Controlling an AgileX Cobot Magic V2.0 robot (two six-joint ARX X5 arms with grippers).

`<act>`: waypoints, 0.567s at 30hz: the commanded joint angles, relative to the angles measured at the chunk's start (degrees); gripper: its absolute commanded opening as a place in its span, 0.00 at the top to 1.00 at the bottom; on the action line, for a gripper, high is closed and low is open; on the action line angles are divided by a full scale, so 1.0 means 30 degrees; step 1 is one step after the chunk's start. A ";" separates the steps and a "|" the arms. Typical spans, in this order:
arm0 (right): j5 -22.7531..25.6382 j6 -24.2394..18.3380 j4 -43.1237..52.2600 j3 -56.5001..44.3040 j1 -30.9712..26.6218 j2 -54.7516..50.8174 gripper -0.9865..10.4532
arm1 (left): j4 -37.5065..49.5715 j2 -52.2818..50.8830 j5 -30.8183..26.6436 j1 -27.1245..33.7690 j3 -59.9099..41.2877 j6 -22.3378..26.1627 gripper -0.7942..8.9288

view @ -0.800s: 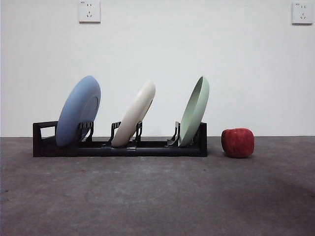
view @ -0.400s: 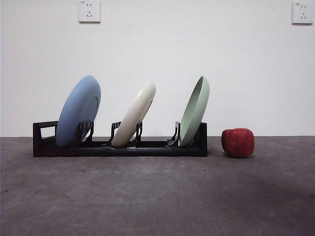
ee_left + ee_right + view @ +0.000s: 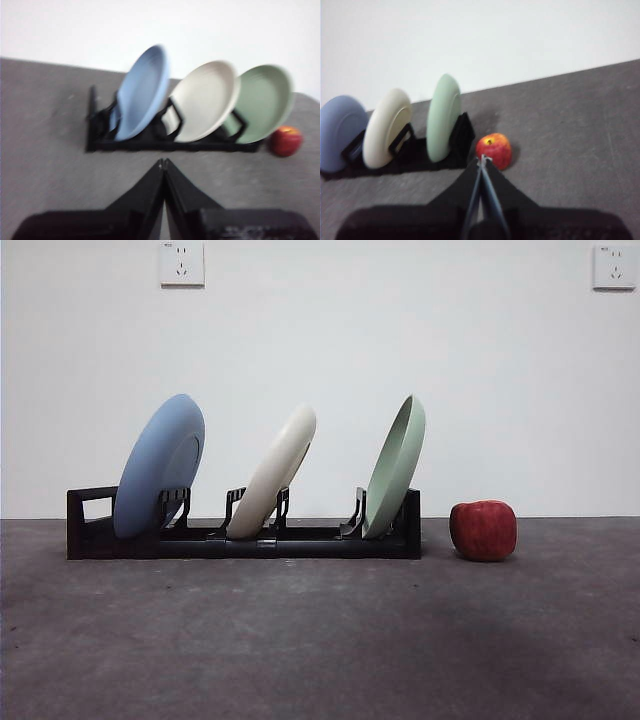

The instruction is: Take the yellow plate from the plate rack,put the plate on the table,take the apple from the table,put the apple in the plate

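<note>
The cream yellow plate stands tilted in the middle slot of the black plate rack, between a blue plate and a pale green plate. The dark red apple sits on the table just right of the rack. My left gripper is shut and empty, back from the rack; its view shows the yellow plate and the apple. My right gripper is shut and empty, short of the apple. Neither gripper shows in the front view.
Two wall sockets sit high on the white wall behind. Bare grey table lies in front of the rack and to the right of the apple.
</note>
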 commanded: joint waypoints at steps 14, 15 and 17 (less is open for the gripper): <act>-0.2965 -0.5209 -0.9850 1.0236 0.0000 0.6120 0.92 | -0.5952 0.5632 0.4167 -0.0240 0.9843 0.1953 0.92; -0.3038 -0.5472 -1.0316 1.0571 0.0000 0.6360 0.92 | -0.6382 0.5880 0.4393 -0.0342 1.0280 0.2171 0.92; -0.3082 -0.5617 -1.0710 1.0907 0.0015 0.6594 0.92 | -0.7045 0.6193 0.4371 -0.0546 1.0834 0.2514 0.92</act>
